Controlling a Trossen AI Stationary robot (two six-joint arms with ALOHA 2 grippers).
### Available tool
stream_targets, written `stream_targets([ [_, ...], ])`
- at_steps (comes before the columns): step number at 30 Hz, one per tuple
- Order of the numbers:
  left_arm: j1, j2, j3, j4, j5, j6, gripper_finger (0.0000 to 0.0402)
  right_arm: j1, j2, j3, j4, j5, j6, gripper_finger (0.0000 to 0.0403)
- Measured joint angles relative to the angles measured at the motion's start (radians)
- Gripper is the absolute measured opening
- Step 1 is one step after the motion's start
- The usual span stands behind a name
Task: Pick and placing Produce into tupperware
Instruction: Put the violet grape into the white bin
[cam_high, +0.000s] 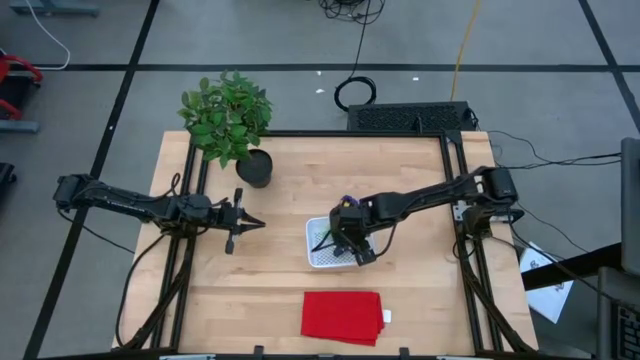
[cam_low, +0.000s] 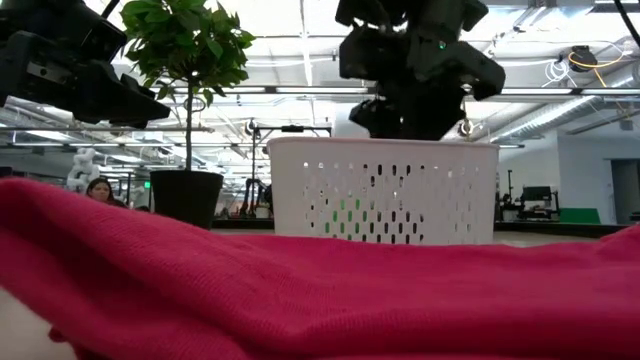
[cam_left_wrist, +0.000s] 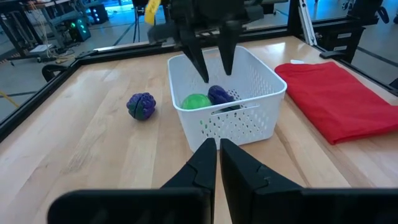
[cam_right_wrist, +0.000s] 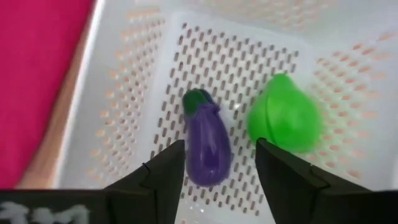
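I'm in a robotics lab: my wooden worktop (cam_high: 280, 290) sits in a black frame on grey taped floor with loose cables (cam_high: 355, 92); beyond it, open ceiling with strip lights (cam_low: 300, 90), equipment benches, a person (cam_low: 99, 189) seated.

Right tool (cam_right_wrist: 217, 163) above basket (cam_right_wrist: 249, 68), fingers astride eggplant (cam_right_wrist: 208, 140); pear (cam_right_wrist: 285, 113) just beside it, both in basket. Third item (cam_left_wrist: 141, 106) on tabletop (cam_left_wrist: 93, 137) outside basket. Cloth (cam_high: 342, 316) nearer the front edge. Plant (cam_high: 230, 120) behind left tool (cam_high: 250, 222).
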Motion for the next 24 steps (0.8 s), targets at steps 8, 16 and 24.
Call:
stream_targets([
  [8,0.000,0.000,0.000,0.004,0.000,-0.008,0.0026,0.008,-0.060,0.000,-0.017,0.074,0.006,0.0093],
  [16,0.000,0.000,0.000,0.025,-0.013,-0.003,0.0026,0.008,-0.100,0.001,-0.016,0.072,-0.006,0.0007],
  [24,0.000,0.000,0.000,0.036,0.007,-0.014,0.0026,0.018,-0.137,0.001,-0.004,0.067,0.030,0.0001],
])
